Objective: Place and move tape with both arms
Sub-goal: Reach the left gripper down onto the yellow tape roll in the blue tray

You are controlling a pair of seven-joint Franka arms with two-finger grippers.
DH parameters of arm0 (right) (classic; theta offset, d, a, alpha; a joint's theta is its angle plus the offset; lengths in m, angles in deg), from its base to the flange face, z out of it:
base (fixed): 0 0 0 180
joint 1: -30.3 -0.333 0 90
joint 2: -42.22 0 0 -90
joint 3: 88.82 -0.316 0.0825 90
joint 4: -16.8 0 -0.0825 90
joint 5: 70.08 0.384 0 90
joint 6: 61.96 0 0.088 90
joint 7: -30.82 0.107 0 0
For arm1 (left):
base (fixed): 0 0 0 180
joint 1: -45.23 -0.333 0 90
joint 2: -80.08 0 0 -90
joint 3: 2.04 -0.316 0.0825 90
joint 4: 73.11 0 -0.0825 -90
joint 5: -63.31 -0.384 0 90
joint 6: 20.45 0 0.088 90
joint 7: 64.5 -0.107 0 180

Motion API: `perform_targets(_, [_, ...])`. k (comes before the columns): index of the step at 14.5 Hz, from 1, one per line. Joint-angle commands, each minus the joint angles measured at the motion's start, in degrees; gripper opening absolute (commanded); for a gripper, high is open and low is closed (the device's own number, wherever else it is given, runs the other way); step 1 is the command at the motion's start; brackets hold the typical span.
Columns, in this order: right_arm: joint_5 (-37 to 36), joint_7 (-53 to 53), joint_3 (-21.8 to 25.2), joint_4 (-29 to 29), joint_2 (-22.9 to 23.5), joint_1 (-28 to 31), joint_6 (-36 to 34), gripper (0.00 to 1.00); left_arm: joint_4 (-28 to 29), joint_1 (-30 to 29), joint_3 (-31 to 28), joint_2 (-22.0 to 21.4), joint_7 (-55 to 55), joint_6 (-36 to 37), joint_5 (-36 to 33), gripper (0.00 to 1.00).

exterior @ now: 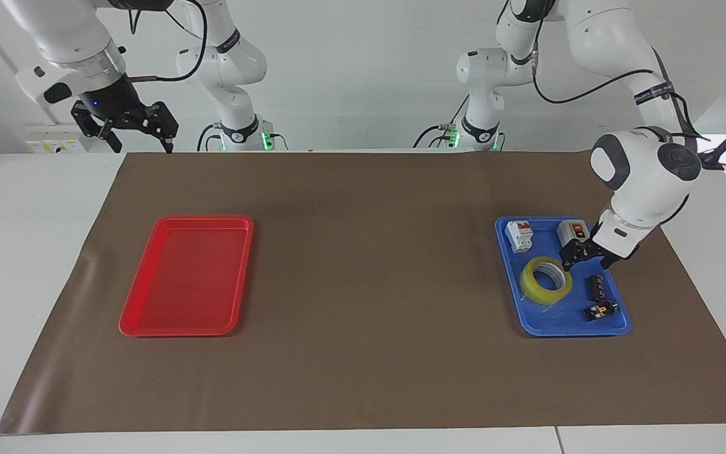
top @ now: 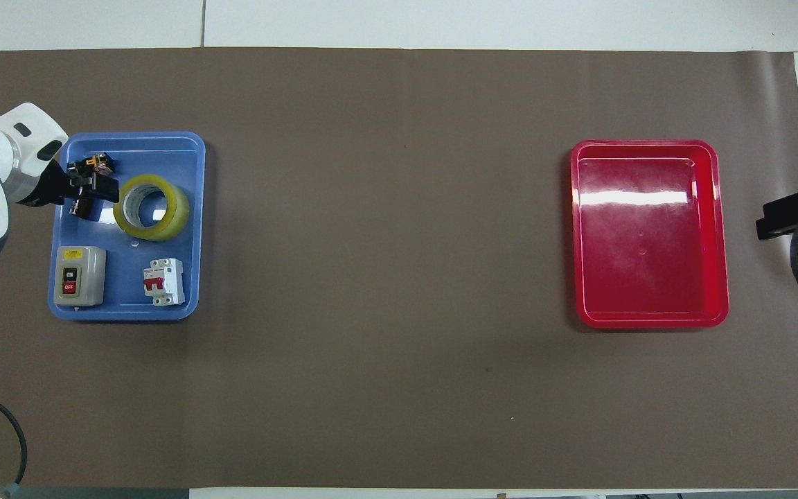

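The tape (exterior: 546,280) (top: 152,207), a yellow translucent roll with a pale core, lies flat in the blue tray (exterior: 530,323) (top: 129,284) at the left arm's end of the table. My left gripper (exterior: 587,258) (top: 94,188) hangs over the tray, still higher than the tape, on the side toward the tray's outer edge. It is open, with nothing between its fingers. I cannot tell whether a fingertip touches the roll. My right gripper (exterior: 139,135) (top: 787,215) waits open, up in the air above the table's edge at the right arm's end.
The blue tray also holds a grey switch box (exterior: 572,231) (top: 78,276), a white breaker (exterior: 519,235) (top: 164,282) and two small black parts (exterior: 595,287) (exterior: 601,310). An empty red tray (exterior: 186,277) (top: 648,235) lies toward the right arm's end. Brown matting covers the table.
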Motion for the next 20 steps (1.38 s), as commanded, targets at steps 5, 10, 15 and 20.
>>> perform_targets(5, [-0.6,-0.8,-0.1,0.9,-0.6,0.1,1.2,1.00,1.9,0.4,-0.5,3.4,7.7,-5.7,-1.1,0.79])
perform_targets(10, [-0.6,-0.8,-0.1,0.9,-0.6,0.1,1.2,1.00,2.3,0.9,-0.4,4.2,11.3,-6.1,-1.1,0.77])
perform_targets(15, [-0.6,-0.7,-0.1,0.9,-0.6,0.1,1.2,1.00,3.3,1.7,-0.2,4.0,13.9,-5.7,-1.1,0.71])
perform_targets(20, [-0.6,-0.7,-0.1,0.9,-0.6,0.1,1.2,1.00,4.1,1.6,-0.2,3.8,13.6,-5.7,-1.1,0.58])
